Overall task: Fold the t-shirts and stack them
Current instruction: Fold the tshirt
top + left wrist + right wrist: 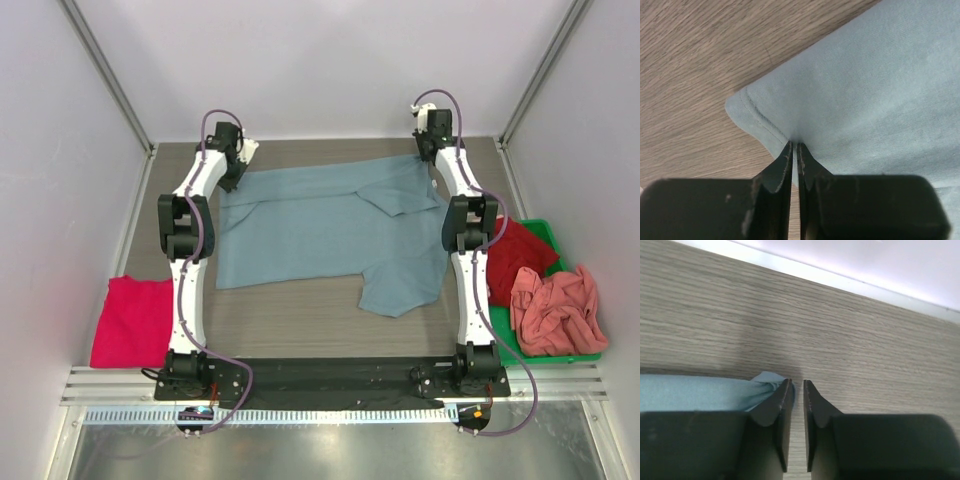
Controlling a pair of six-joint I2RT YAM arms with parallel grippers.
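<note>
A grey-blue t-shirt [320, 235] lies spread flat across the middle of the table. My left gripper [236, 162] is at its far left corner. In the left wrist view that gripper [794, 145] is nearly shut over the shirt's hemmed edge [760, 122], with cloth lying flat beneath the jaws. My right gripper [428, 142] is at the shirt's far right corner. Its jaws [797, 382] stand slightly open with bare table showing between them. A bunched tip of the grey-blue cloth [765, 382] rests against the outside of the left finger [782, 400], not held.
A magenta-pink t-shirt [132, 322] lies folded at the table's left edge. At the right, a green bin [560, 356] holds a crumpled salmon-pink shirt [555, 312] and a red one [520, 252]. White walls enclose the table on three sides.
</note>
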